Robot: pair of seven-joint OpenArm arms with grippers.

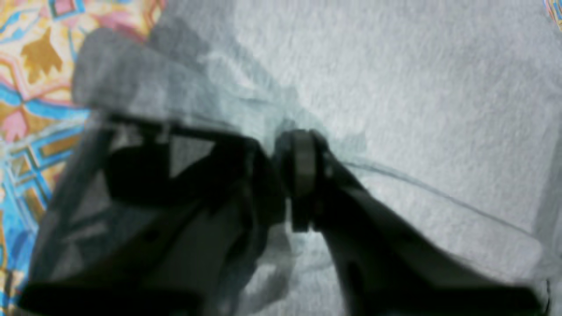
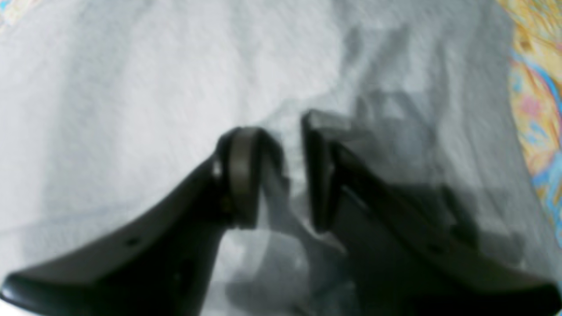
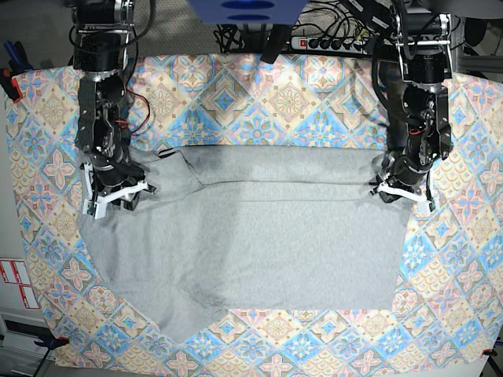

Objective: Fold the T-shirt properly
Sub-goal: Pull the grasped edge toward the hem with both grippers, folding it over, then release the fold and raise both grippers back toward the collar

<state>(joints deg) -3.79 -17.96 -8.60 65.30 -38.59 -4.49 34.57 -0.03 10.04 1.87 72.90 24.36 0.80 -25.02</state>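
Note:
The grey T-shirt (image 3: 259,236) lies spread flat on the patterned cloth (image 3: 259,102), with a folded band along its far edge. My right gripper (image 3: 118,196) is low over the shirt's left edge. In the right wrist view its fingers (image 2: 239,175) stand apart, so the right gripper (image 2: 279,171) is open over the grey knit (image 2: 109,87), with a ruck of fabric showing in the gap. My left gripper (image 3: 401,191) is at the shirt's far right corner. In the left wrist view the left gripper (image 1: 281,175) is motion-blurred over the shirt (image 1: 395,87), one finger smeared.
The tile-patterned cloth (image 1: 35,87) covers the table all round the shirt and shows at the right edge of the right wrist view (image 2: 535,109). A power strip (image 3: 338,41) and cables lie behind the table. A red clamp (image 3: 8,78) sits at the far left edge.

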